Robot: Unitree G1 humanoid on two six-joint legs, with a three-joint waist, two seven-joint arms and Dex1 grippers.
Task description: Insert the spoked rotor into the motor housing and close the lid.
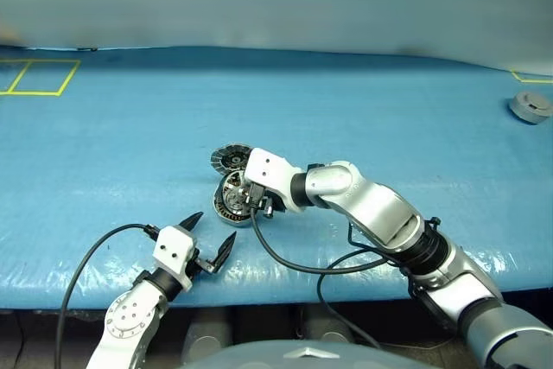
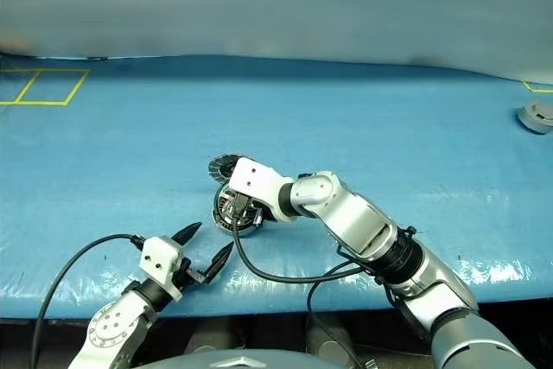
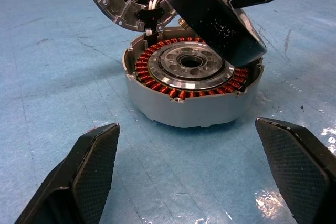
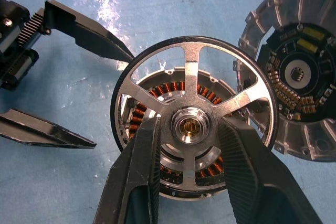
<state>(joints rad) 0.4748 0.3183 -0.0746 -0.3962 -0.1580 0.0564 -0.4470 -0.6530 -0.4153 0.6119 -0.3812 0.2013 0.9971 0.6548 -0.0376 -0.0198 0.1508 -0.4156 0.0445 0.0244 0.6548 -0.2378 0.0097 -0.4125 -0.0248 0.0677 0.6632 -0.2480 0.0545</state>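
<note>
Spoked rotor (image 4: 191,121): rigid metal, slick; hub is the best hold.
Right gripper (image 4: 190,129): pinching the hub, above motor housing (image 3: 194,95).
Left gripper (image 1: 210,235): spread, empty.

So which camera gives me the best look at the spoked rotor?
The right wrist view: the spoked rotor faces the camera, black rim, silver spokes and hub all showing, gripped by the right hand over the motor housing. The left wrist view shows its black rim edge-on; the head views show little of it.

Spoked rotor (image 4: 192,121) above motor housing (image 3: 191,95)
</note>
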